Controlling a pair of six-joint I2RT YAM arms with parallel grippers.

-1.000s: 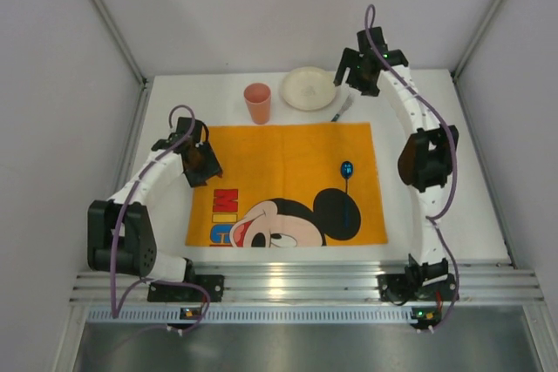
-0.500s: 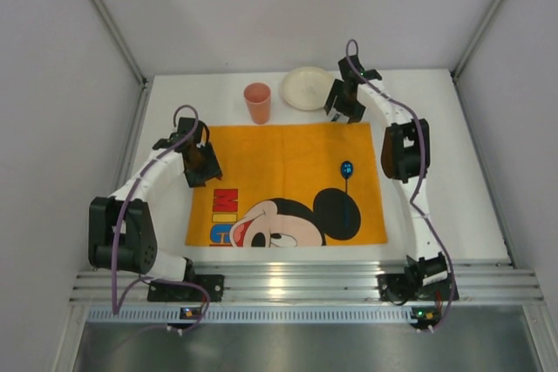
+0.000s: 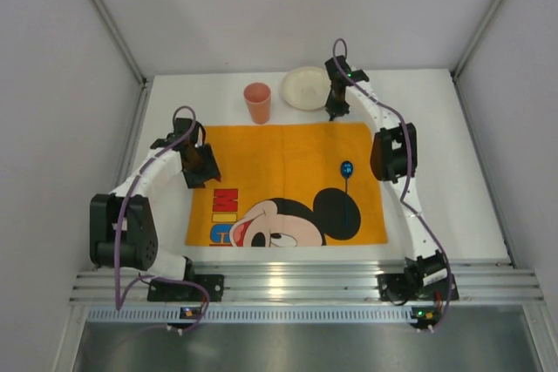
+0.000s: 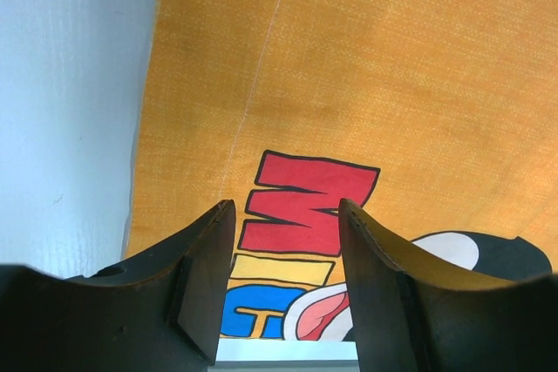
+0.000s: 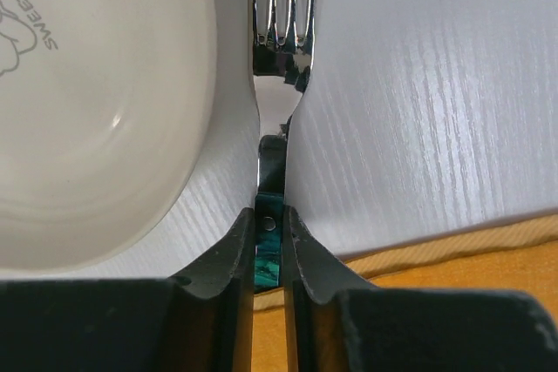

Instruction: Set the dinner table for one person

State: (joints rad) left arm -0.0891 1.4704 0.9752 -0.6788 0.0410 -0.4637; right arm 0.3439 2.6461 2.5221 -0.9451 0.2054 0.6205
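Observation:
A fork (image 5: 281, 15) with a green handle lies on the white dinner table (image 3: 453, 172), just right of the white bowl (image 3: 307, 87) (image 5: 87, 111). My right gripper (image 5: 270, 213) (image 3: 333, 111) is shut on the fork's handle, close to the far edge of the orange mouse mat (image 3: 279, 163). A blue spoon (image 3: 347, 172) rests on the right part of the mat. A pink cup (image 3: 257, 102) stands upright behind the mat. My left gripper (image 4: 286, 211) (image 3: 204, 168) hovers open over the mat's left side, holding nothing.
White walls enclose the table on the left, back and right. A metal rail (image 3: 296, 280) runs along the near edge, where both arm bases sit. In the left wrist view, bare tabletop (image 4: 70, 84) shows left of the mat (image 4: 392, 67).
My right arm has swung left and down from beside the bowl onto the fork, and its jaws have closed on the handle. The left arm has not moved.

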